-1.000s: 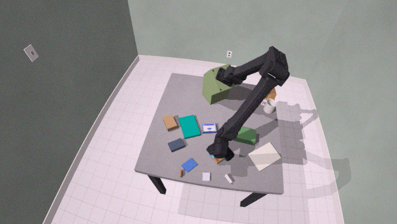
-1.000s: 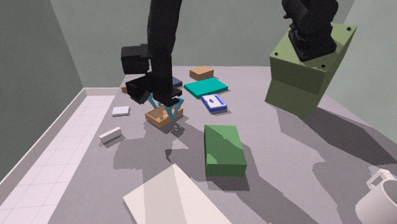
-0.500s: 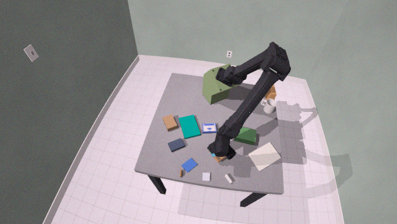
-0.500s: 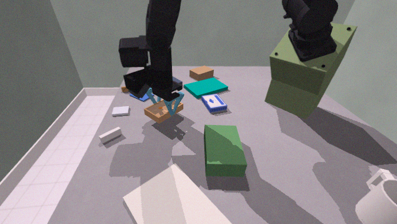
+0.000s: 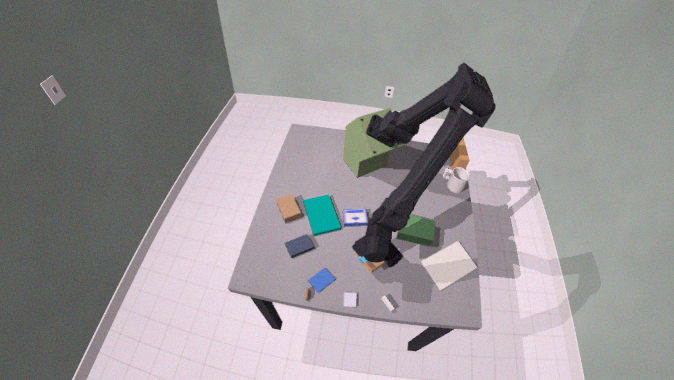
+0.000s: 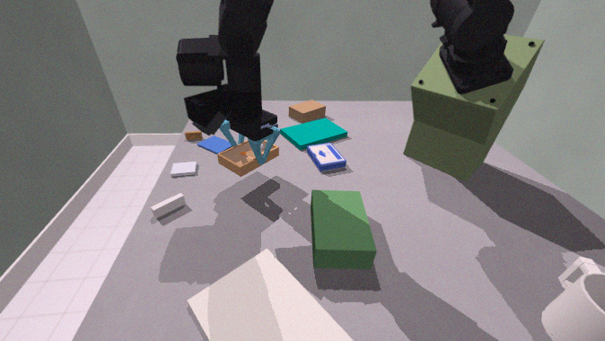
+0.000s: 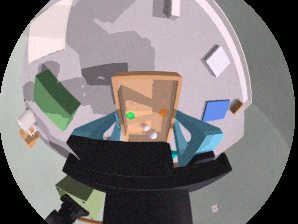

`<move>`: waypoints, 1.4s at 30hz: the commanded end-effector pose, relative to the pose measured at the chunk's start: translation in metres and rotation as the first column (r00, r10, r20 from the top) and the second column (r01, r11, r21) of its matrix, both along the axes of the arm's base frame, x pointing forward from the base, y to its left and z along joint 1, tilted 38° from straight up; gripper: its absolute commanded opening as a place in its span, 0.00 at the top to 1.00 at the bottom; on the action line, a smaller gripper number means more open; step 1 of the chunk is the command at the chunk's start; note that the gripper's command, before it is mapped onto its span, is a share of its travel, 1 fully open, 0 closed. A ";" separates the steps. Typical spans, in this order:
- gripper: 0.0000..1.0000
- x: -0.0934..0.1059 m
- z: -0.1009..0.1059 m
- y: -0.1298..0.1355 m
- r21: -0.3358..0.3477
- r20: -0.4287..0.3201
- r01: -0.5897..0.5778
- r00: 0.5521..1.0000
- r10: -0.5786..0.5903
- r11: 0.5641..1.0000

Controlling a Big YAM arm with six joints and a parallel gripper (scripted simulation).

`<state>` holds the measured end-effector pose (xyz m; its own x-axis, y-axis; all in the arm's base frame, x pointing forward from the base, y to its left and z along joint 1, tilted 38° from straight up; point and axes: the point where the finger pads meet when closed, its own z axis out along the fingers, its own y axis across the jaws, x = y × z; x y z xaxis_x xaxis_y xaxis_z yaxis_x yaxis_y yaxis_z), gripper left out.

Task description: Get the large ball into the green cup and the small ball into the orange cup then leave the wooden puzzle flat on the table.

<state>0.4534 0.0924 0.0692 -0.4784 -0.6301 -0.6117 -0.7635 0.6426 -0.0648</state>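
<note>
The wooden puzzle is a shallow wooden tray with inner walls under a clear cover. My gripper, with teal fingers, is shut on its two sides and holds it lifted above the table and tilted. In the wrist view the puzzle shows a green cup, an orange spot and a pale ball near the end closest to me. The second ball is just beside it. In the top view the puzzle is mostly hidden under the arm.
A green block and a white slab lie near the front. A teal book, a blue-white box, a tan box, a blue card, small white blocks and a mug surround it. The olive base stands right.
</note>
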 end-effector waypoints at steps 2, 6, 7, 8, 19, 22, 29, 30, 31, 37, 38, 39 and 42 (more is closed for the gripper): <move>0.31 0.000 0.018 -0.015 -0.005 0.027 0.010 1.000 -0.010 1.000; 0.31 -0.002 0.020 -0.016 -0.005 0.026 0.010 1.000 -0.010 1.000; 0.31 -0.002 0.020 -0.016 -0.005 0.026 0.010 1.000 -0.010 1.000; 0.31 -0.003 0.015 -0.017 -0.006 0.013 0.010 1.000 -0.010 1.000; 0.31 -0.003 0.021 -0.018 -0.006 0.019 0.010 1.000 -0.010 1.000; 0.31 -0.003 0.021 -0.018 -0.006 0.018 0.010 1.000 -0.010 1.000; 0.31 -0.003 0.021 -0.018 -0.006 0.018 0.010 1.000 -0.010 1.000; 0.31 -0.003 0.021 -0.018 -0.006 0.018 0.010 1.000 -0.010 1.000; 0.31 -0.003 0.021 -0.018 -0.006 0.018 0.010 1.000 -0.010 1.000; 0.31 -0.003 0.021 -0.018 -0.006 0.018 0.010 1.000 -0.010 1.000; 0.31 -0.003 0.021 -0.018 -0.006 0.018 0.010 1.000 -0.010 1.000; 0.31 0.005 0.025 -0.015 -0.030 0.011 0.006 1.000 -0.005 1.000; 0.31 0.003 0.021 -0.006 -0.043 -0.010 -0.014 1.000 0.013 0.999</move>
<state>0.4459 0.0821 0.0798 -0.4940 -0.6420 -0.5864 -0.7594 0.6470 -0.0686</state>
